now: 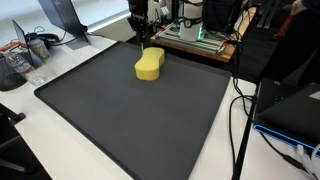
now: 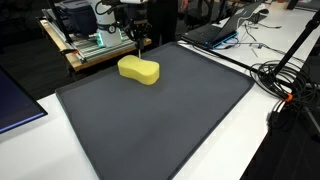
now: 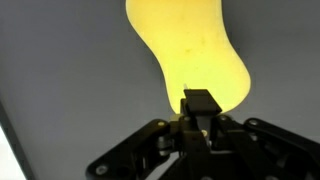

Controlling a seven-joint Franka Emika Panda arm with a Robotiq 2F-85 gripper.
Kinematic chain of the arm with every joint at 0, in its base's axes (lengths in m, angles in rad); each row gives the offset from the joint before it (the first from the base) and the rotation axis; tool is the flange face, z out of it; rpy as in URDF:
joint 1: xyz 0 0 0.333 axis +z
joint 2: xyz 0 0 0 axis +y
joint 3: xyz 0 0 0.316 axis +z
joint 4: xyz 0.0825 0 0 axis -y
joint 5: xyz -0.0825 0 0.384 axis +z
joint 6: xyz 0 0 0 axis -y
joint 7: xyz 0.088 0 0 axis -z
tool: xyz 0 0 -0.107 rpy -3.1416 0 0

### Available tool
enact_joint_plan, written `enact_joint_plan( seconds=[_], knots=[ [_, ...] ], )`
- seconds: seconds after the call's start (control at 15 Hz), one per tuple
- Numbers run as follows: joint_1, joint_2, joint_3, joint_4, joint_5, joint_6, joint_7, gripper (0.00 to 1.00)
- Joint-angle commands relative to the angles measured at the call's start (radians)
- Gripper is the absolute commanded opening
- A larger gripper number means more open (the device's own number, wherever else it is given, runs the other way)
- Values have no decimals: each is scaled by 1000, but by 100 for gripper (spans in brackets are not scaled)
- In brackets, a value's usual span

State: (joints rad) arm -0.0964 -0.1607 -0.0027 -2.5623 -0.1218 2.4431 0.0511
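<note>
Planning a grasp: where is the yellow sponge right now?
In both exterior views the yellow sponge lies on the dark mat near its far edge, with the gripper just over its far end.

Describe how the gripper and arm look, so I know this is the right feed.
The gripper is black all over: in the wrist view, angular linked bars narrow to blocky, square-ended fingers. In both exterior views what shows of the arm is whitish low down, with a black band around it and a green glow at its base.
</note>
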Motion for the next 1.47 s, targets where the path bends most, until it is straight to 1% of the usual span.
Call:
enact_joint_plan(
  seconds=[0.0,0.07,0.47,0.6,1.0,1.4],
  knots=[
    [16,32,-7,12,-12,-4,-4,3],
    [25,49,-5,16,-1,4,-24,3],
    [61,139,3,34,-26,28,-72,3],
    [65,171,-3,42,-9,43,-114,3],
    [40,265,-37,73,19,49,-187,3],
    [21,333,-47,97,108,24,-274,3]
  ],
)
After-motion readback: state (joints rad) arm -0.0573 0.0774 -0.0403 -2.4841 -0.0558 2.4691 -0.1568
